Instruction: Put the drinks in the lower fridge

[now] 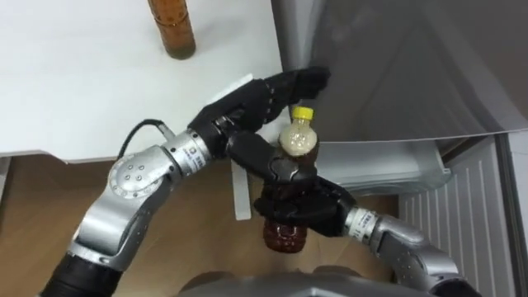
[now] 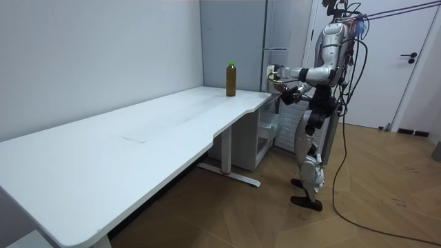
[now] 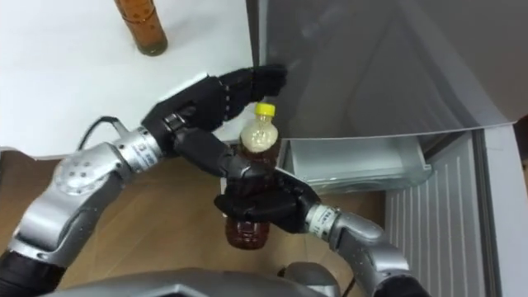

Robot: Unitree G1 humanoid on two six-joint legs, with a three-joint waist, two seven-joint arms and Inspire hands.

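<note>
A brown drink bottle with a yellow cap [image 1: 295, 177] [image 3: 256, 177] is upright in front of my chest, just off the white table's corner. My right hand [image 1: 309, 210] [image 3: 268, 206] is shut round its lower body. My left hand [image 1: 256, 103] [image 3: 206, 99] reaches over from the left with its fingers straight behind the cap and its thumb [image 1: 268, 161] held open in front of the bottle. A second brown bottle [image 1: 172, 29] [image 2: 231, 78] stands on the table [image 1: 82, 91]. In the room view I stand at the table's end by the grey fridge [image 2: 275, 41].
The fridge's grey upper front [image 1: 396, 66] is straight ahead. Below it the lower compartment stands open with a pale shelf or bin [image 1: 379, 169] showing, and its white ribbed door [image 1: 470, 206] swings out to my right. Wooden floor [image 1: 190, 223] lies beneath.
</note>
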